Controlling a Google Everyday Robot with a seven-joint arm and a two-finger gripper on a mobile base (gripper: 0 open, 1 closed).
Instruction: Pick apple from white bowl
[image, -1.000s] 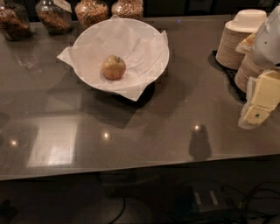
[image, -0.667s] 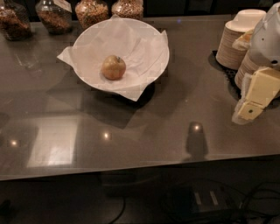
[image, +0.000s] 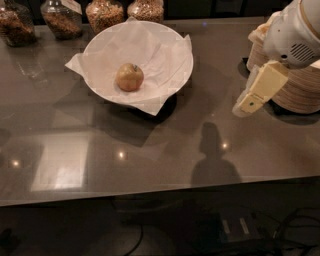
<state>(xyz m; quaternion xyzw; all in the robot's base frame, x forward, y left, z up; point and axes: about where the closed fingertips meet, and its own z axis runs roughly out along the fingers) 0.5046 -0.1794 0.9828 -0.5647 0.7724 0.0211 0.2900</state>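
Dark glossy countertop (image: 150, 160), dim room, cables on the floor below. Upper left of frame: glass jars (image: 60, 17) of grains along the back edge. Left of centre: white bowl (image: 95, 55) with crinkled paper liner, apple (image: 129, 77) sitting in the middle of it, stem up, untouched. Right edge: my gripper (image: 247, 105) hangs above the counter, angled down-left, well apart from the bowl, just in front of the stacked paper bowls (image: 295, 95). It holds nothing; it is fully open. Progress: early approach. Nothing grasped yet. Left to do: travel across to the bowl, descend, grip the apple, lift out.
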